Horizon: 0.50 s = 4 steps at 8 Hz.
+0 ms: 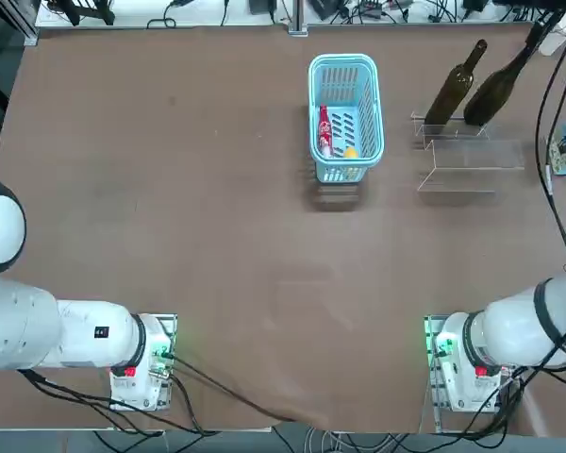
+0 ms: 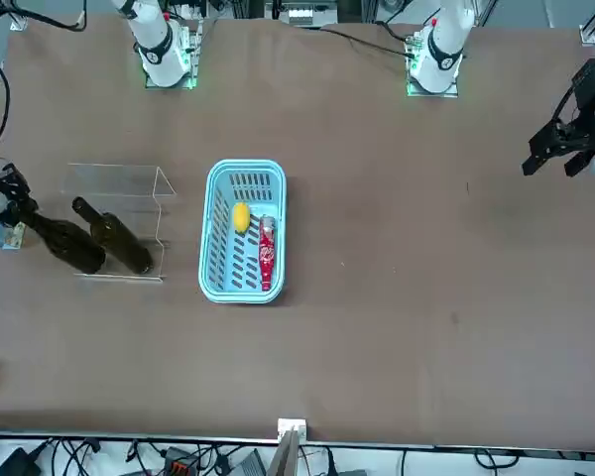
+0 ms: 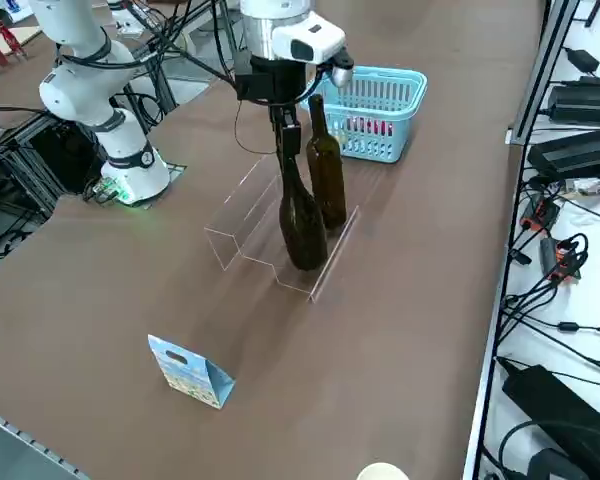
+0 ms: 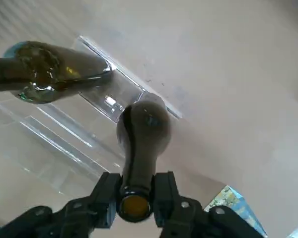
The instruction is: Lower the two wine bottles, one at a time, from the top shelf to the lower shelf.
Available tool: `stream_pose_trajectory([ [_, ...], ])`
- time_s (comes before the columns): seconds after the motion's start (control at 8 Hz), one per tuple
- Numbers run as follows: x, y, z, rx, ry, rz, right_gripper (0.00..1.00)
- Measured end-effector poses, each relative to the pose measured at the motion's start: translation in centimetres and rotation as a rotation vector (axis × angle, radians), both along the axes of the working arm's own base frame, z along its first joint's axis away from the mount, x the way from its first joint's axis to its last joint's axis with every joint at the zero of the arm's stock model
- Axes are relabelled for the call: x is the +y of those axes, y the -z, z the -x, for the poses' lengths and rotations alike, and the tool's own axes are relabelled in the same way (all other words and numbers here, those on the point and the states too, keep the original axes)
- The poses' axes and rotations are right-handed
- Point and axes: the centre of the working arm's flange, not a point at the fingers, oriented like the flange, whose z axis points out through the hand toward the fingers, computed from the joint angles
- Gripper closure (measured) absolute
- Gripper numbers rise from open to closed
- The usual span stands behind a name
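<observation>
Bottle (image 4: 141, 144) neck between pincer (image 4: 135, 198) fingers

A light-blue plastic basket (image 1: 345, 118) stands on the brown table (image 1: 189, 217), near the middle of its far half. Inside the basket lie a red bottle (image 1: 325, 131) and, just beside it, a small yellow object (image 1: 350, 151). A small printed paper bag (image 3: 190, 372) with a blue pattern stands upright near the table's right edge. Cables (image 3: 555, 250) and black equipment lie beyond the table's far edge.
</observation>
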Motion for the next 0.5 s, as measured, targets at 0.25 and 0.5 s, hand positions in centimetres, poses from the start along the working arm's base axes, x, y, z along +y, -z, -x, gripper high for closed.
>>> stream_pose_trajectory([
  [0.25, -0.3, 0.9, -0.2, 0.008, -0.001, -0.011, 0.6],
  [0.5, -0.4, 1.5, -0.4, 0.014, -0.001, -0.011, 0.6],
])
